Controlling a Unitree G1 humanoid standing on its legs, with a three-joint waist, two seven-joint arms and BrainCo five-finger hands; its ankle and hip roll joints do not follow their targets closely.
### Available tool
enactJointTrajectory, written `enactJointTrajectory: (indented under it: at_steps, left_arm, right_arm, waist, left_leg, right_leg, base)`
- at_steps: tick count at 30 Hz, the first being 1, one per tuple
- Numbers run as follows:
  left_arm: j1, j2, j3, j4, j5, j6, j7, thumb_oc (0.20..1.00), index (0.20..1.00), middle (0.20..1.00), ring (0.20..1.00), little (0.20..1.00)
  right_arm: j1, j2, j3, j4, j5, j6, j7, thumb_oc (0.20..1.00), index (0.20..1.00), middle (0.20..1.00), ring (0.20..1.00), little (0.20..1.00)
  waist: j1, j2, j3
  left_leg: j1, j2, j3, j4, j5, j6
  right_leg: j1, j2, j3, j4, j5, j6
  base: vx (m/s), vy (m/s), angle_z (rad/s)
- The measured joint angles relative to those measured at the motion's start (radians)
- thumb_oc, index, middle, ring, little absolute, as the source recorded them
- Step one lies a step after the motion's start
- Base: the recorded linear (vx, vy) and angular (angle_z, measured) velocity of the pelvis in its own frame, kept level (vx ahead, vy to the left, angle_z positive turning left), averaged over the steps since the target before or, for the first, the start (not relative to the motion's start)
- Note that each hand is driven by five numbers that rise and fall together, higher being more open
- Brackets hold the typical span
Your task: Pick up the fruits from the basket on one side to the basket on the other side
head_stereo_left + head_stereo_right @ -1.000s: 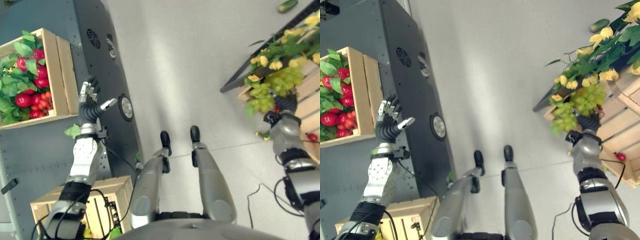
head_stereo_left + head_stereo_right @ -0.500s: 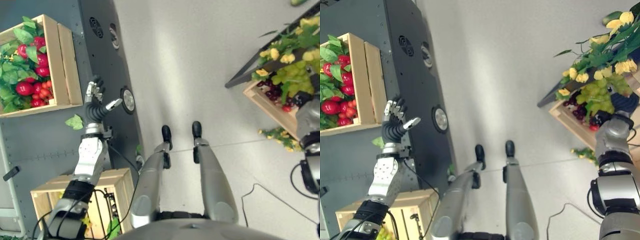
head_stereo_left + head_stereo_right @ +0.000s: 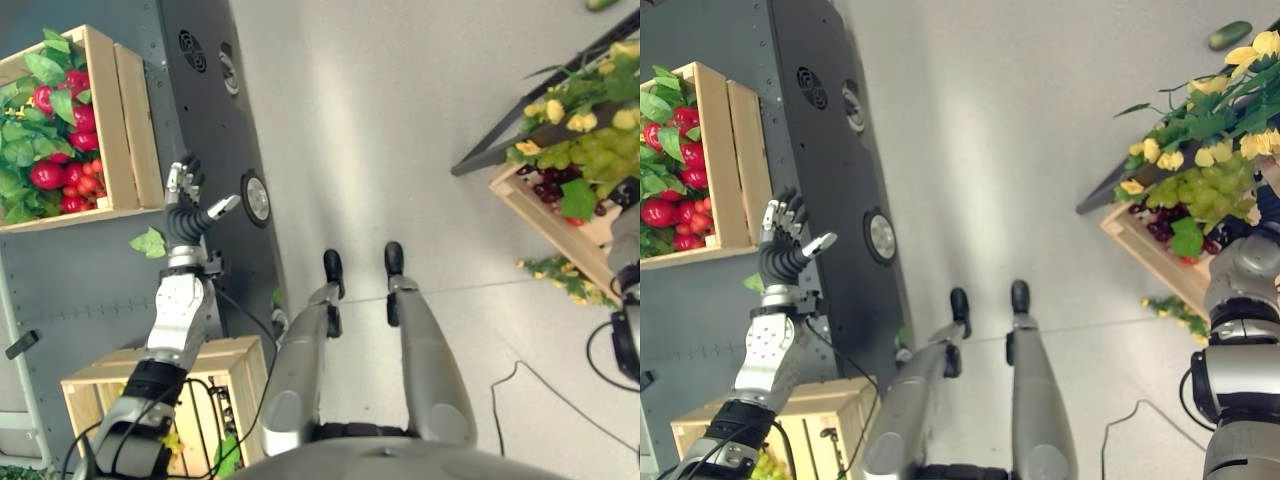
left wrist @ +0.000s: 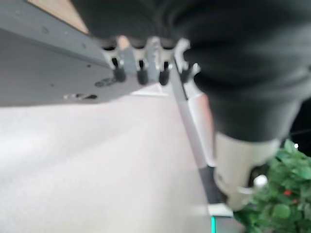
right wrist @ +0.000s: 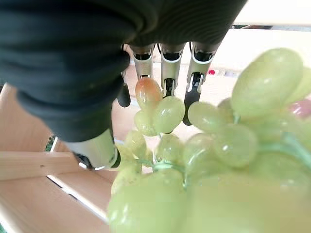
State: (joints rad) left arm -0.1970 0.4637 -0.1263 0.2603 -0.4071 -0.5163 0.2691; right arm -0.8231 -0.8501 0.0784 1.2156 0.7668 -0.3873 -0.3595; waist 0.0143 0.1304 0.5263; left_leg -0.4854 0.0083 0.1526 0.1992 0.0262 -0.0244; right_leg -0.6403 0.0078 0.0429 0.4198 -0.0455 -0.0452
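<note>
On the right a wooden crate holds green grapes and dark purple grapes under leaves and yellow flowers. My right hand reaches into this crate. Its fingers are curled around a bunch of green grapes, with the thumb off to one side. On the left, a wooden crate on a grey shelf holds red fruits and green leaves. My left hand is raised and open in front of the dark cabinet, just right of that crate, holding nothing.
Another wooden crate stands low on the left under my left arm. A green cucumber lies on the grey floor at the far right. A loose green leaf lies on the grey shelf, and some yellow blossoms lie on the floor.
The whole view shifted over the last second. My right arm has drawn toward the right edge, staying at the grape crate. The left hand stays raised and open.
</note>
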Motion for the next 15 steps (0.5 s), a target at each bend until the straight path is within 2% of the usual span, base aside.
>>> enactJointTrajectory:
  at_steps: [15]
  left_arm:
    - [-0.001, 0.001, -0.001, 0.0, 0.0, 0.0, 0.001, 1.0, 1.0, 1.0, 1.0, 1.0]
  right_arm:
    - [-0.021, -0.017, -0.007, 0.048, 0.022, 0.001, 0.002, 1.0, 1.0, 1.0, 1.0, 1.0]
  waist:
    - [-0.002, 0.0, 0.0]
  left_leg:
    - [0.0, -0.013, -0.007, -0.007, 0.004, 0.006]
  right_leg:
    - [-0.001, -0.013, -0.006, 0.003, -0.002, -0.001]
  base:
    - [0.0, 0.002, 0.01]
